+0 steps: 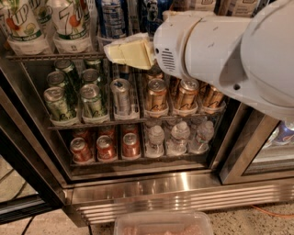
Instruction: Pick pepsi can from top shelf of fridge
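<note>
The fridge point(138, 188) stands open in front of me. Its top shelf point(27, 56) is a dark wire rack across the top of the view. A dark blue can point(150, 13), likely the pepsi can, stands there at the top edge; its label is not readable and my arm partly hides it. A blue-and-white striped can point(112, 18) stands to its left. My cream gripper point(128, 53) points left at the shelf's front rail, just below these cans and holding nothing I can see. The big white arm point(220, 50) covers the shelf's right side.
Two 7UP bottles point(69, 23) stand at the top left. The middle shelf holds green cans point(57, 101), a silver can point(120, 94) and bronze cans point(156, 94). Below are red cans point(105, 147) and water bottles point(179, 135). A clear plastic container point(161, 222) lies at the bottom edge.
</note>
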Motion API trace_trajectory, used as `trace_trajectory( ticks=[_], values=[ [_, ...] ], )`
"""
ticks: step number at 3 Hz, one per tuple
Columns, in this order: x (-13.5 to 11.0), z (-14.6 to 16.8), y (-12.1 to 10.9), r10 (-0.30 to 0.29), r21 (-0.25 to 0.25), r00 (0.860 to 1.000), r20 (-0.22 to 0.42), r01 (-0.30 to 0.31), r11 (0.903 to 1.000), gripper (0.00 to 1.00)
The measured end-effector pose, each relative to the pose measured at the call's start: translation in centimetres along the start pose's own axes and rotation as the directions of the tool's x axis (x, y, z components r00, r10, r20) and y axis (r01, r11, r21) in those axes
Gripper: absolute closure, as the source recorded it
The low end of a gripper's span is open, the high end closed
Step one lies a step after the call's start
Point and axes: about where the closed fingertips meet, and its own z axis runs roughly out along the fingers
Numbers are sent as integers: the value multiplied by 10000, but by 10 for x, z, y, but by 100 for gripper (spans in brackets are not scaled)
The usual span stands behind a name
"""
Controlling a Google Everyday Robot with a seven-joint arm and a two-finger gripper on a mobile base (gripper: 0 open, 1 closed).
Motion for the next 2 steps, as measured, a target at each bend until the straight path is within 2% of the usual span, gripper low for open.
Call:
trace_trajectory(
  ticks=[1,2],
  values=[
    [1,-4,-12,-447,535,9990,102,440,9976,18],
    [-3,-8,-23,-847,1190,9960,285,808,9896,19]
  ],
)
